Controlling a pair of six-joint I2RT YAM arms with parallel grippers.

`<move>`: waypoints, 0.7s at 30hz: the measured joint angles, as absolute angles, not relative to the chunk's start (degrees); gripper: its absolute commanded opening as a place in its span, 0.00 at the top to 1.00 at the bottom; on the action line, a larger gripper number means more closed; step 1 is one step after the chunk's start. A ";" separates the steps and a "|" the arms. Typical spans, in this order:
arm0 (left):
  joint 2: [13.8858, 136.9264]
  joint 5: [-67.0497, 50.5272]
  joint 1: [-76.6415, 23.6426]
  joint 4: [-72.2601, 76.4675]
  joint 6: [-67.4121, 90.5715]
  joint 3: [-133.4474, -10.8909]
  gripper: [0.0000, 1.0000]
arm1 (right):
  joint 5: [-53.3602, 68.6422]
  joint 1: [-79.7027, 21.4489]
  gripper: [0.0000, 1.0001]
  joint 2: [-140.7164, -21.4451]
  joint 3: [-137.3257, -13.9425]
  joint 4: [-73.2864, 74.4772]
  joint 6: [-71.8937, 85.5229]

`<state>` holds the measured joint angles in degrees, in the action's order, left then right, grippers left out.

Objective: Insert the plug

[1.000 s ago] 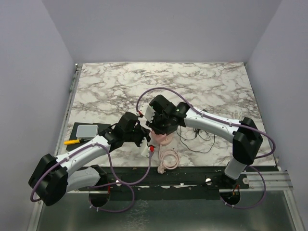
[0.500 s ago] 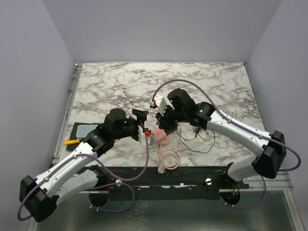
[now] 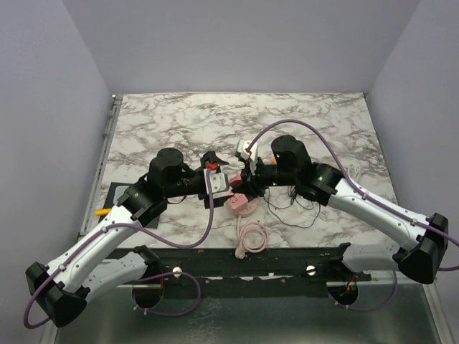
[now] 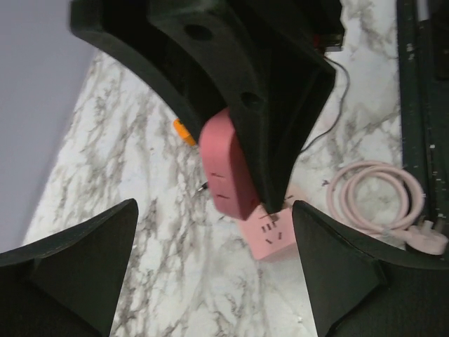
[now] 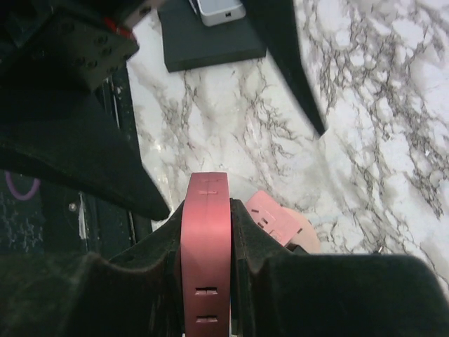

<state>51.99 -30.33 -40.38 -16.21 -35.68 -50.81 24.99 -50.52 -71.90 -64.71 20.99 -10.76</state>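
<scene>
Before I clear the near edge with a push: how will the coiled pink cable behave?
Probably floppy: the coiled pink cable lies in loose loops, so it would likely deform rather than slide whole. It seems to run to the pink power cube, which may tug back.

Not much extra lying around here. We've got a white-and-grey marble-patterned counter (image 3: 179, 122) boxed in by plain lilac walls (image 3: 237, 43), with a metal rail (image 3: 107, 122) running along its left edge. Near the left edge sits a flat black rectangular mat (image 5: 210, 45) with a small light-grey box (image 5: 219, 8) on it, and we can spot a little yellow-orange tool (image 3: 102, 212) just beside the mat's front. Over on the right there's a thin black wire (image 3: 290, 208) looped loosely on the marble.
</scene>
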 measured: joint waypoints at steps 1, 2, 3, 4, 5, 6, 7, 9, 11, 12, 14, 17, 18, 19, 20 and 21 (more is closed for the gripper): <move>51.92 -31.75 -40.36 -16.43 -34.52 -50.85 0.10 | 25.08 -50.52 0.95 -71.48 -64.36 20.21 -10.48; 51.92 -32.84 -40.38 -16.82 -33.74 -50.85 0.11 | 25.19 -50.52 0.95 -71.33 -64.31 19.18 -10.07; 51.92 -33.95 -40.49 -17.34 -33.17 -50.85 0.12 | 25.32 -50.52 0.95 -71.29 -64.31 18.13 -9.82; 51.92 -34.98 -40.53 -17.91 -32.67 -50.85 0.13 | 25.47 -50.52 0.95 -71.29 -64.31 17.21 -9.54; 51.92 -35.83 -40.53 -18.37 -32.45 -50.85 0.15 | 25.67 -50.52 0.95 -71.29 -64.31 16.51 -9.32; 51.92 -36.99 -40.60 -19.03 -32.29 -50.85 0.16 | 25.91 -50.52 0.95 -71.29 -64.31 15.97 -8.99; 51.92 -37.60 -40.62 -19.51 -32.34 -50.85 0.18 | 26.15 -50.52 0.95 -71.29 -64.31 15.53 -8.82; 51.92 -38.65 -40.62 -20.23 -32.47 -50.85 0.23 | 26.68 -50.52 0.95 -71.29 -64.31 14.70 -8.49; 51.94 -39.07 -40.62 -20.84 -32.86 -50.85 0.29 | 27.55 -50.52 0.95 -71.22 -64.29 14.06 -8.16; 51.99 -39.07 -40.62 -21.02 -33.15 -50.85 0.32 | 28.05 -50.52 0.95 -71.20 -64.29 13.91 -7.99; 52.31 -39.18 -40.62 -21.30 -33.50 -51.09 0.39 | 29.10 -50.52 0.95 -71.20 -64.16 13.52 -7.90; 53.25 -39.44 -40.62 -21.98 -33.89 -52.12 0.48 | 31.11 -50.52 0.95 -71.20 -63.77 13.19 -7.90; 53.52 -39.48 -40.62 -22.04 -34.00 -52.42 0.49 | 31.75 -50.52 0.95 -71.18 -63.59 13.08 -7.92; 53.65 -39.53 -40.62 -22.20 -34.09 -52.69 0.51 | 32.45 -50.52 0.95 -71.18 -63.37 12.95 -7.95; 53.76 -39.64 -40.62 -22.35 -34.17 -52.97 0.53 | 33.01 -50.52 0.96 -71.11 -63.11 12.91 -7.97; 53.78 -39.88 -40.62 -22.57 -34.30 -53.08 0.55 | 33.50 -50.52 0.96 -70.98 -62.76 12.64 -7.97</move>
<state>53.78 -39.88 -40.62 -22.57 -34.30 -53.08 33.50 -50.52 -70.98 -62.76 12.64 -7.97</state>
